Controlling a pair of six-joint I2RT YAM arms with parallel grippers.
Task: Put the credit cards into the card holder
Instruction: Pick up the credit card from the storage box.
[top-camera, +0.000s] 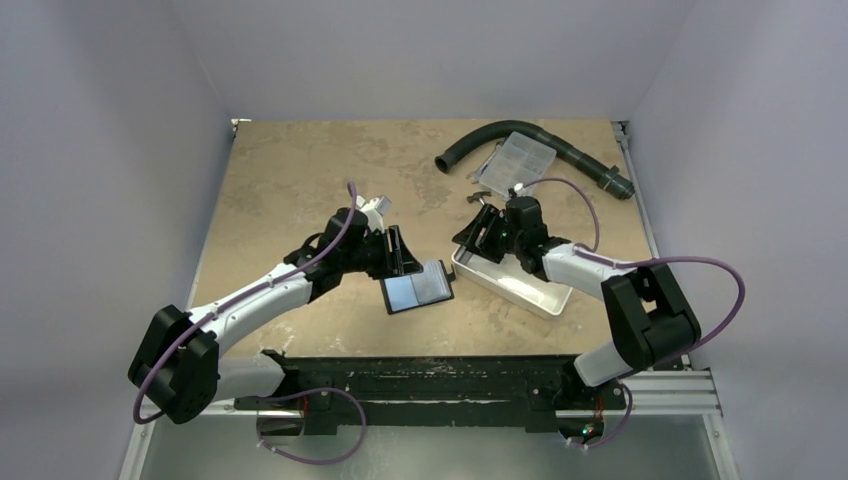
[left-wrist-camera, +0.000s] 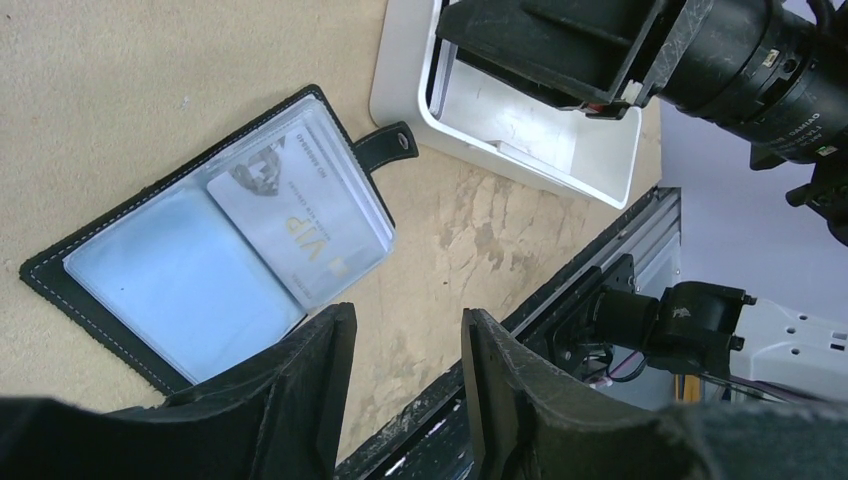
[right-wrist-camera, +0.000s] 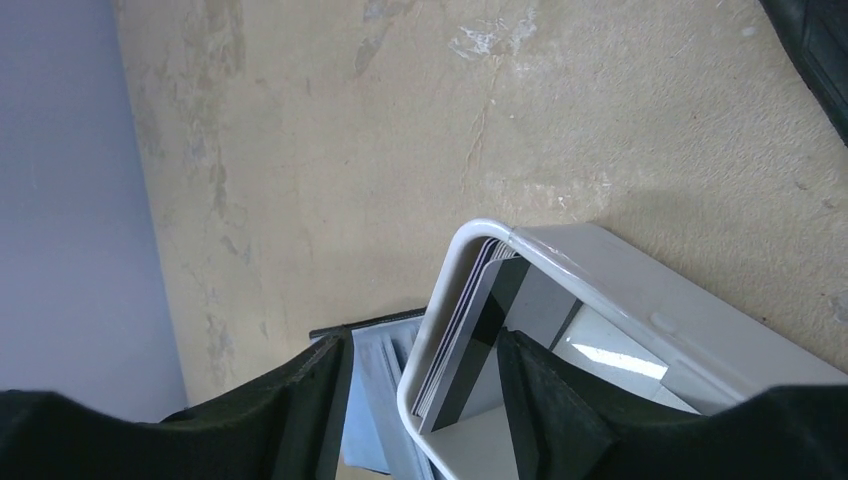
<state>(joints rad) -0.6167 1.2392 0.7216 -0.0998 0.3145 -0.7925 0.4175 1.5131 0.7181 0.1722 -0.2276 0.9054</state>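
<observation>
Lying open near mid-table, the card holder sits just left of the white tray, the left gripper at its far edge, the right gripper over the tray's far-left end. From the left wrist, its fingers stand apart and empty, one pale card sleeved in the holder's tray-side half. From the right wrist, fingers spread astride the tray corner where credit cards stand on edge.

The card holder has a matt black stitched cover and glossy clear plastic sleeves. The tray is smooth white plastic; the tabletop is matt and mottled.
</observation>
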